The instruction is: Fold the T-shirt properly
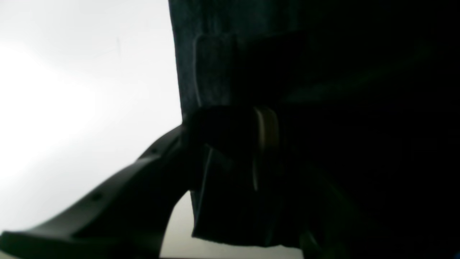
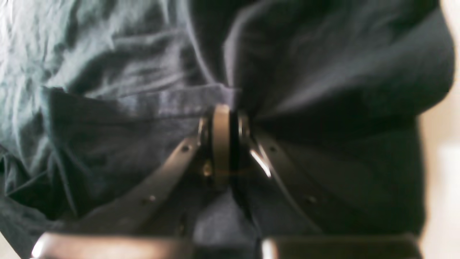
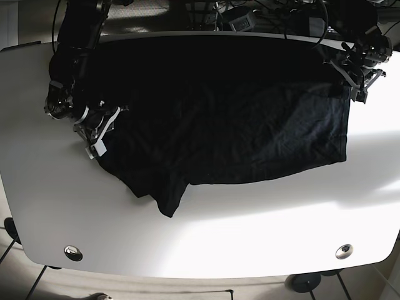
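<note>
The black T-shirt [image 3: 237, 125] is spread across the far half of the white table [image 3: 206, 231], with a sleeve hanging toward the front left. At the shirt's left edge my right gripper [image 3: 103, 128] holds the cloth. The right wrist view shows that gripper [image 2: 224, 122] shut on a bunched fold of the T-shirt [image 2: 107, 72]. My left gripper [image 3: 350, 78] is at the shirt's far right corner. Up close, the left gripper [image 1: 230, 122] is part open at the edge of the dark T-shirt [image 1: 222, 64], which hangs over bright table [image 1: 72, 90].
Cables and equipment [image 3: 262, 15] crowd the table's back edge. Two round metal fittings [image 3: 73, 252] [image 3: 344, 251] sit near the front edge. The front half of the table is bare white surface.
</note>
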`<state>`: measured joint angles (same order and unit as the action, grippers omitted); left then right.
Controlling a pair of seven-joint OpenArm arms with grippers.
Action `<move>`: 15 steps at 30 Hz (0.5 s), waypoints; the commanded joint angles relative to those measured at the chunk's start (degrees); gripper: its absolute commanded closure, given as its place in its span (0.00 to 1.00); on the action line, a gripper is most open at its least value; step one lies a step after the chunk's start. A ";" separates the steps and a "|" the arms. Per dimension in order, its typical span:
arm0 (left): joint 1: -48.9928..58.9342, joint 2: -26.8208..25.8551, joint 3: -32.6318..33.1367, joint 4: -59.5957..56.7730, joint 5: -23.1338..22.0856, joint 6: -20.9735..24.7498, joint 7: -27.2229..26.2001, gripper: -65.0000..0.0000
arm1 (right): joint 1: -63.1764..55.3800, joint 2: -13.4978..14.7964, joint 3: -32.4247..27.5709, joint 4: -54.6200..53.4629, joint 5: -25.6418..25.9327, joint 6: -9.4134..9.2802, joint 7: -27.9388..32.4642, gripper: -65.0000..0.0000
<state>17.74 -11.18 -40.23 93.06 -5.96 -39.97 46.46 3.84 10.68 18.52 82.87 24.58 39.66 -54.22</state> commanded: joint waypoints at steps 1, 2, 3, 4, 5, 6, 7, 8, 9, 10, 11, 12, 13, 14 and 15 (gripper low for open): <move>-0.02 -0.73 -0.08 0.53 0.73 -0.03 0.27 0.70 | 1.13 0.71 0.25 2.80 1.22 0.34 1.07 0.97; -0.02 -0.73 -0.08 0.53 0.73 -0.03 0.27 0.70 | 1.04 0.71 0.25 3.42 1.22 0.34 1.07 0.97; -0.02 -0.73 -0.08 0.44 0.73 -0.03 0.27 0.70 | 1.04 0.71 0.25 3.77 1.22 0.34 1.07 0.97; -0.02 -0.73 -0.08 0.44 0.73 -0.03 0.27 0.70 | 1.13 0.71 0.25 4.03 1.22 0.34 1.07 0.97; -0.02 -0.73 -0.08 0.44 0.73 -0.03 0.27 0.70 | 1.22 0.80 0.25 4.03 1.22 0.34 1.07 0.97; -0.02 -0.73 -0.08 0.44 0.73 -0.03 0.27 0.70 | 1.31 0.80 0.25 4.03 1.22 0.34 1.07 0.97; -0.02 -0.73 -0.08 0.44 0.73 -0.03 0.27 0.70 | 1.48 0.80 0.25 4.03 1.22 0.34 1.07 0.96; -0.02 -0.73 -0.08 0.44 0.73 -0.03 0.27 0.70 | 1.48 0.80 0.25 4.03 1.22 0.34 1.07 0.96; -0.02 -0.73 -0.08 0.44 0.73 -0.03 0.27 0.70 | 1.48 0.80 0.25 4.03 1.22 0.34 1.07 0.94; -0.02 -0.73 -0.08 0.44 0.73 -0.03 0.27 0.70 | 1.48 0.80 0.25 4.03 1.22 0.34 1.07 0.90; -0.02 -0.73 -0.08 0.44 0.73 -0.03 0.27 0.70 | 1.39 0.80 0.25 4.03 1.22 0.34 1.16 0.82; -0.02 -0.73 -0.08 0.44 0.73 -0.03 0.27 0.70 | 1.31 0.80 0.25 4.03 1.22 0.34 1.16 0.74; -0.02 -0.73 -0.08 0.44 0.73 -0.03 0.27 0.70 | 1.31 0.80 0.25 4.03 1.22 0.34 1.25 0.65; -0.02 -0.73 -0.08 0.44 0.73 -0.03 0.27 0.70 | 1.31 0.71 0.25 4.03 1.22 0.34 1.25 0.63; -0.02 -0.73 -0.08 0.44 0.73 -0.03 0.27 0.70 | 1.31 0.53 0.25 3.94 1.22 0.34 1.34 0.63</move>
<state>17.63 -11.18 -40.23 93.03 -5.82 -39.97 46.46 4.03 10.61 18.52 85.52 24.62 39.66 -54.17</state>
